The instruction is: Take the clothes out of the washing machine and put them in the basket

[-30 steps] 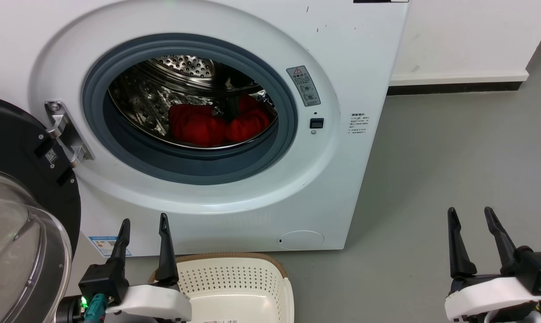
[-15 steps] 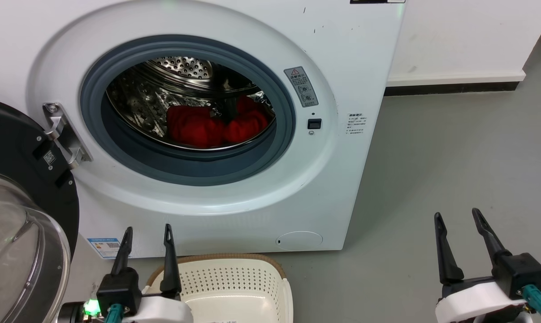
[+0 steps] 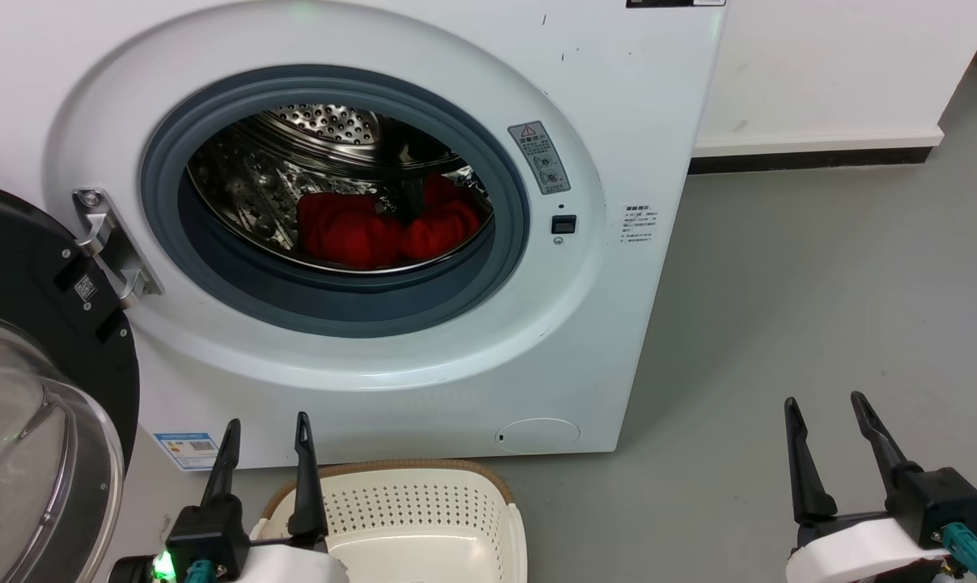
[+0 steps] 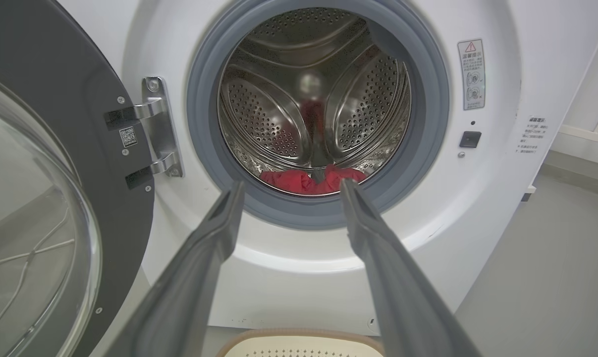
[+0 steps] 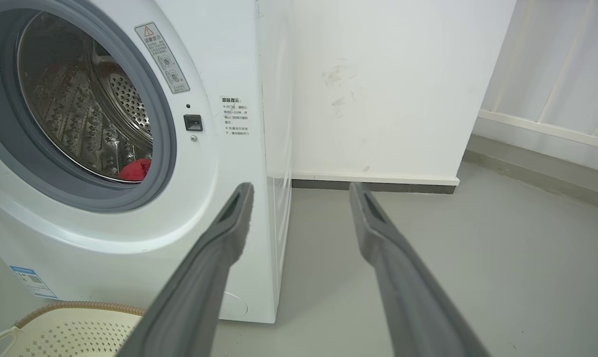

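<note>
Grey floor fronts the washing machine; clothes sit inside, left fingers and right fingers spread empty, so reaching in likely comes next.

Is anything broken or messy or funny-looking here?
Nothing is broken or spilled. The washing machine has a few small dark specks on its white front, near the top right in the head view, and the wall beside it has faint grey smudges. The clothes lie in the drum; the basket stands upright.

clothes red | washing machine white | basket cream, brown rim
</note>
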Tool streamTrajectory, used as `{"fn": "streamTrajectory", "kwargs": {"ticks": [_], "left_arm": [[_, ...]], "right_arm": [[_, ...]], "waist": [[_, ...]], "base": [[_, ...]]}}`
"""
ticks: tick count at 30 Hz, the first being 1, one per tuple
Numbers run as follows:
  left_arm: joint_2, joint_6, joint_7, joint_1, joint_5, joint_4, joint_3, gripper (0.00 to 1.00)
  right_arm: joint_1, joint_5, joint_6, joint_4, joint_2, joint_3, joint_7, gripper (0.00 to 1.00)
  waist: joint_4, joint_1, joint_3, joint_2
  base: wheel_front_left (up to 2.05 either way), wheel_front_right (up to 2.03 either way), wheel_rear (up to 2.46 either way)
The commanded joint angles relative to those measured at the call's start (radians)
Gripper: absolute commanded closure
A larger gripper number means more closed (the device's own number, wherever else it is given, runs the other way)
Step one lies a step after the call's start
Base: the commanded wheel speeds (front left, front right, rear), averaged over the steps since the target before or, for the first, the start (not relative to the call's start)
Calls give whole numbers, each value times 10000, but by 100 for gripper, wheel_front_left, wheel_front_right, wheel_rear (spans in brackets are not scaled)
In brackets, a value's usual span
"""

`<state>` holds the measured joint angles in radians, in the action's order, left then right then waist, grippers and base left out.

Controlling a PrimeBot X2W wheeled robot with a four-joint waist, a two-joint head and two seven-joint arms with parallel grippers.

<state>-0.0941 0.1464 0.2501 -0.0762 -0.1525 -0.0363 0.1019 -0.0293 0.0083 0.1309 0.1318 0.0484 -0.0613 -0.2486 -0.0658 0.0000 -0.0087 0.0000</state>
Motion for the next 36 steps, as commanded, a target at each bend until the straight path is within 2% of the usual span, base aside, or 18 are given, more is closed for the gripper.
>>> {"fn": "streamTrajectory", "kwargs": {"ticks": [1, 6, 10, 29, 36], "left_arm": [[21, -125, 94, -92, 243, -69, -43, 0], [146, -258, 176, -90, 941, -194, -154, 0], [196, -387, 156, -36, 1102, -377, -149, 0], [363, -825, 156, 59, 1160, -600, -451, 0], [320, -1000, 156, 172, 1165, -756, -666, 0]], "right_arm": [[28, -182, -3, 29, 32, -2, -97, 0], [3, -406, -5, 133, 32, 4, -190, 0], [1, -283, -5, 220, 32, 13, -168, 0], [69, -171, -3, 271, 32, 49, -168, 0], [222, -286, -5, 277, 32, 76, -168, 0]], "waist": [[-14, 0, -4, 0], [-50, 0, -22, 0], [-53, 0, -30, 0], [-87, 0, 53, 0], [-468, 0, 349, 0]], "base": [[0, 0, 0], [0, 0, 0], [0, 0, 0], [0, 0, 0], [0, 0, 0]]}}
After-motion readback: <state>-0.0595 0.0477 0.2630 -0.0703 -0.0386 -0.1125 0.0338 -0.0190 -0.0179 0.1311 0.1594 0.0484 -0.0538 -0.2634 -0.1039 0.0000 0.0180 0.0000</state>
